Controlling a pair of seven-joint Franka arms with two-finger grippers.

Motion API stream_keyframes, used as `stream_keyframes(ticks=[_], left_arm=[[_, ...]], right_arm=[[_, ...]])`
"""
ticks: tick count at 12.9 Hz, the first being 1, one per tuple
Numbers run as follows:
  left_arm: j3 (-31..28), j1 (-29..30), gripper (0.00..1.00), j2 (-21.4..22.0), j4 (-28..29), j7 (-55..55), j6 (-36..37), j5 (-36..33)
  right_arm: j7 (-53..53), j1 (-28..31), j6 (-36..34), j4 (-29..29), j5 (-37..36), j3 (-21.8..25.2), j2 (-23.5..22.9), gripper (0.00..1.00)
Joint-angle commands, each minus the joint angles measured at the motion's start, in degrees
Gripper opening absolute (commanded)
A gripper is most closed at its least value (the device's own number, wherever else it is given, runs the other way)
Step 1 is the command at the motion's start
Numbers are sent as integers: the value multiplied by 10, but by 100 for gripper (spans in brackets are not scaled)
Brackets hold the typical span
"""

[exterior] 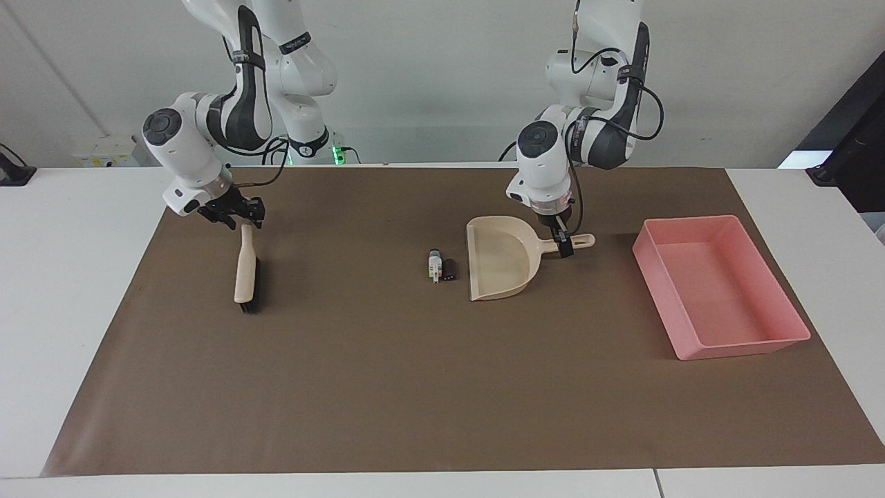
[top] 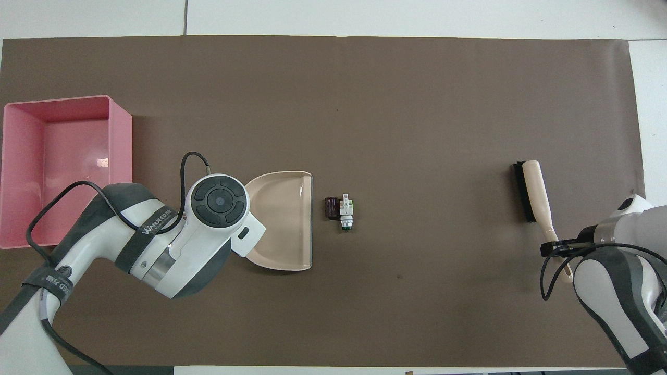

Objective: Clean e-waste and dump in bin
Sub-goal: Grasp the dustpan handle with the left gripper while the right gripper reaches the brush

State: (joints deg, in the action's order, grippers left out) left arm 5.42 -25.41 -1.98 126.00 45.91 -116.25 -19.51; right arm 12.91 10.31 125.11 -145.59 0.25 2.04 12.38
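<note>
Mat (exterior: 415, 387) covers the worktop (exterior: 69, 277). Bin (exterior: 719, 294) at the left arm's end; brush (exterior: 246, 271) at the right arm's end. Dustpan (exterior: 501, 257) between them, nearer the bin, handle pointing toward it. E-waste (exterior: 441, 266) just beside the dustpan's mouth, the two bits touching.

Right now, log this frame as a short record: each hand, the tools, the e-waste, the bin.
left hand: down at the dustpan handle
right hand: at the brush handle's end
e-waste: two bits on the mat, just off the dustpan's open edge
bin: pink, toward the left arm's end, nothing in it
</note>
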Motion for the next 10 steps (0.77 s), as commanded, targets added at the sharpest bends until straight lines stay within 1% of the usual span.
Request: stream_keyframes(ticks=[1, 2, 4, 8, 9, 10], left_arm=[[-8, -10, 91, -13, 11, -27, -25, -15], [-8, -10, 91, -14, 11, -28, -30, -18], [-8, -18, 90, -22, 11, -37, -33, -18], [-8, -35, 84, -22, 11, -58, -23, -18], [-9, -43, 80, -21, 11, -61, -20, -18], [-9, -44, 70, -21, 7, -61, -12, -19]], right_arm=[[9, 6, 11, -15, 14, -4, 14, 20], [8, 7, 11, -15, 14, -4, 14, 0], [6, 3, 8, -12, 14, -5, 12, 0], [-12, -3, -1, 0, 14, -5, 9, 0], [-12, -3, -2, 0, 14, -5, 9, 0], [-12, -3, -4, 1, 14, -5, 10, 0]])
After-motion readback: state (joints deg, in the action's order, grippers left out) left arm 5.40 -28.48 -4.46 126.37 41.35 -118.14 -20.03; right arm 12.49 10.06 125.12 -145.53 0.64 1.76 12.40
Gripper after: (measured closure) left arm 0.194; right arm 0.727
